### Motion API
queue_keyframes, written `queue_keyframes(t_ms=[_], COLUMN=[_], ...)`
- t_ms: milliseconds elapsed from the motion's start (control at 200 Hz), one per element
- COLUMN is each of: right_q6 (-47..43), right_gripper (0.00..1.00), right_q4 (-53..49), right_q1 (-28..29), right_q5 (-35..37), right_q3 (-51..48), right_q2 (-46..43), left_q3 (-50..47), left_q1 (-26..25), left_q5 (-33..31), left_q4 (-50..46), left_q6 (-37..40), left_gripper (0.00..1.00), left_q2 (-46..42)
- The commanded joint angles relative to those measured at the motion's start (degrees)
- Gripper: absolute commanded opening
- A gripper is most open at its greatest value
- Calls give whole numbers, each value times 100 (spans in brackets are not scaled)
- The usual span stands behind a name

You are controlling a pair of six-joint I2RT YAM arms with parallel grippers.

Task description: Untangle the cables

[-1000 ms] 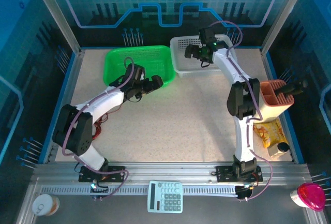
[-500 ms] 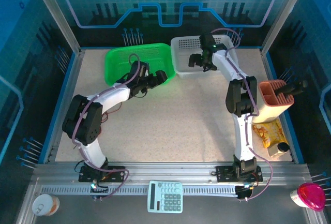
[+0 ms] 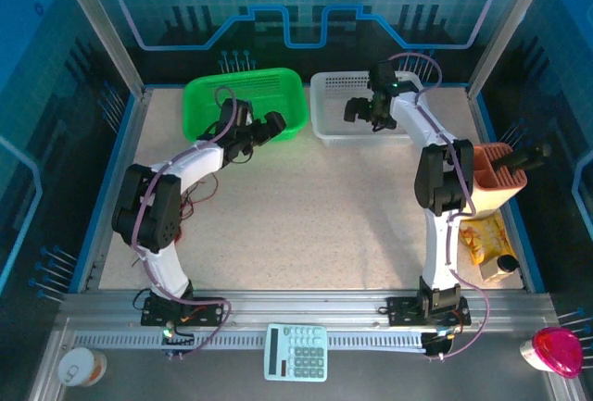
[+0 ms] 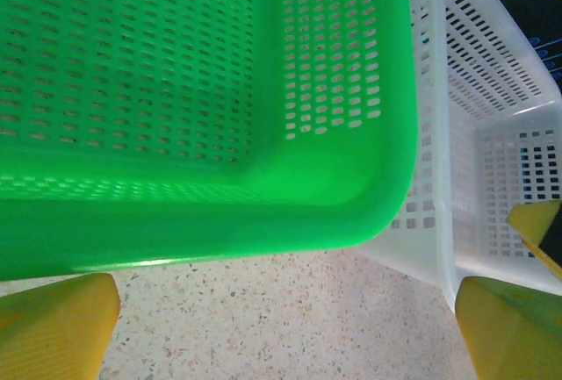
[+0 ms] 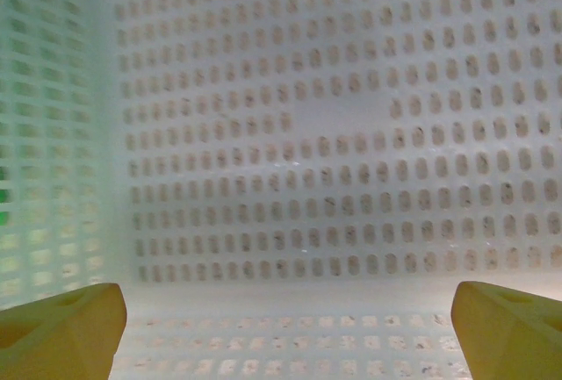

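Note:
The cables [image 3: 190,203] are thin red and black wires lying on the table beneath my left arm, mostly hidden by it. My left gripper [image 3: 274,123] hovers at the near right corner of the green basket [image 3: 199,95]. In the left wrist view it [image 4: 281,336] is open over bare table, with yellow fingertips [image 4: 53,327] on either side and the green basket's rim [image 4: 263,213] just ahead. My right gripper [image 3: 358,110] hangs inside the white basket [image 3: 324,81]. In the right wrist view it [image 5: 290,327] is open, with nothing between its yellow fingertips [image 5: 61,327], over the perforated floor [image 5: 351,117].
An orange holder [image 3: 491,183] with a black tool stands at the right edge, with a yellow snack bag [image 3: 477,239] in front of it. On the near rail lie a calculator [image 3: 296,352], a pink object [image 3: 556,350] and a cup [image 3: 79,366]. The white basket [image 4: 474,90] stands close beside the green one.
The green basket has shifted toward the back and the white basket slightly right. My left gripper has followed the green basket's corner; my right gripper has stayed over the white basket. Both stayed open.

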Motion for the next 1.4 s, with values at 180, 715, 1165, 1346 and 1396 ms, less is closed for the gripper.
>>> queue_keyframes(t_ms=[180,715,1165,1346,1396], right_q6=[-66,841,1048,972,971], right_gripper=[96,93,91,91,91], right_q4=[785,2388,2386,2242,2220], right_q1=[121,2306,2595,2582,2574], right_q5=[-700,-1250,-935,-787,-764], right_q3=[-251,-4093,-4934,-4903,-4900], right_q2=[-1287,-3891,-4395,-4555,-4593], left_q3=[179,-725,-130,-151,-159], left_q1=[-18,541,281,316,342], left_q5=[135,-1853,-2901,-3051,-3044], left_q4=[-1330,-4267,-4452,-4364,-4350], left_q6=[512,961,1014,1077,1119], left_gripper=[99,81,63,61,61], left_q2=[-1601,-2148,-206,14,70])
